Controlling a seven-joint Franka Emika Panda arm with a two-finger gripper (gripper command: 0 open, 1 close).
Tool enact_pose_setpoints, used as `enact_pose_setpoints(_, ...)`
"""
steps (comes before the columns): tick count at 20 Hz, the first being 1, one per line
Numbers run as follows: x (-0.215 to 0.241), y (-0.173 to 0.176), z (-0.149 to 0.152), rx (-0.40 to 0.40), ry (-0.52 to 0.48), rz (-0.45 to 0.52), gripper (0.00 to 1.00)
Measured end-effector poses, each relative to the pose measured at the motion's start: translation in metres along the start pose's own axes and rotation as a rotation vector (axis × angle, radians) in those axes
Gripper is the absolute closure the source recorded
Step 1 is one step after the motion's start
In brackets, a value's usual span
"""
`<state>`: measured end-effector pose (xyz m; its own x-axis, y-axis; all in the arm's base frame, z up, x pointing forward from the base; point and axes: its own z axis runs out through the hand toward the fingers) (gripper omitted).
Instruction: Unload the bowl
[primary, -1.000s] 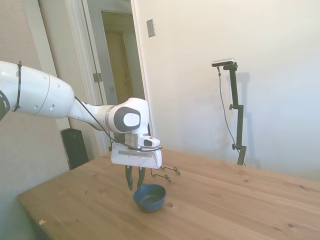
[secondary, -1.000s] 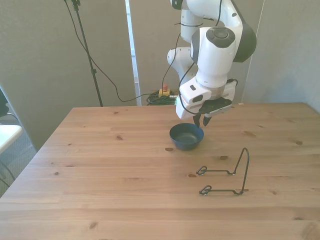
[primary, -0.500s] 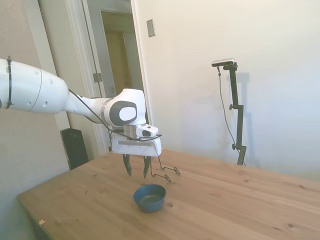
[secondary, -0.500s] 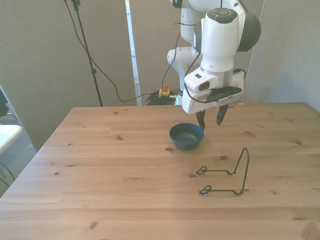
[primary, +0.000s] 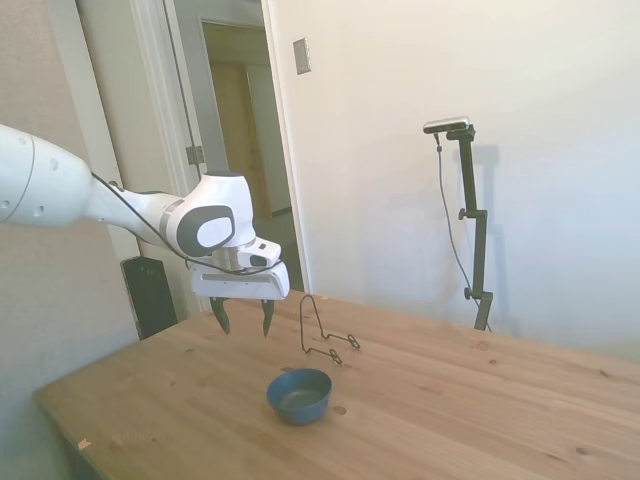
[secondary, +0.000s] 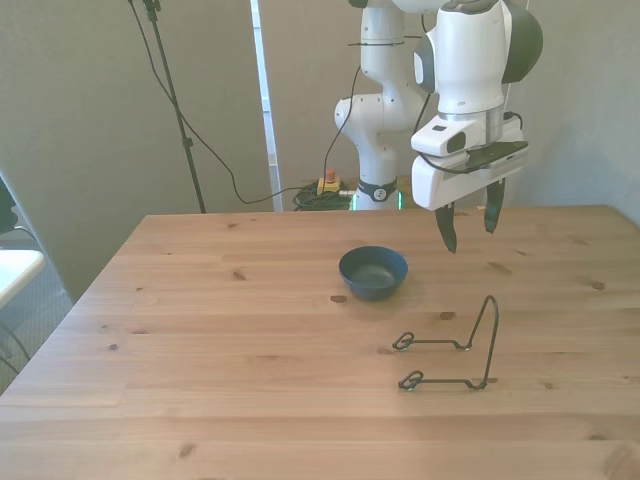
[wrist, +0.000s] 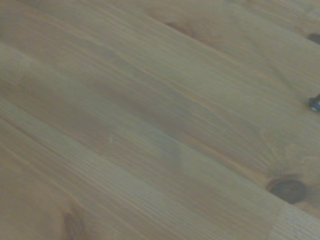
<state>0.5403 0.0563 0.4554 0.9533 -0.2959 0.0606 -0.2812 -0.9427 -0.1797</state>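
Hand hung above the surface, fingers apart, holding nothing, off toward the front view's right of the bowl. Bowl sat upright on the wood, well apart from the wire rack. Wrist view showed only blurred wood grain.

No readable text, labels, brands or numbers on anything in the side, front or wrist views.

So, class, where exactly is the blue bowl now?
In the front view the bowl sits on the table near its middle, left of the raised gripper and behind the wire rack.
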Motion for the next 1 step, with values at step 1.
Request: enact_pose_setpoints(1, -0.0049, 0.0003, 0.0002, 0.004, 0.002, -0.007, 0.00)
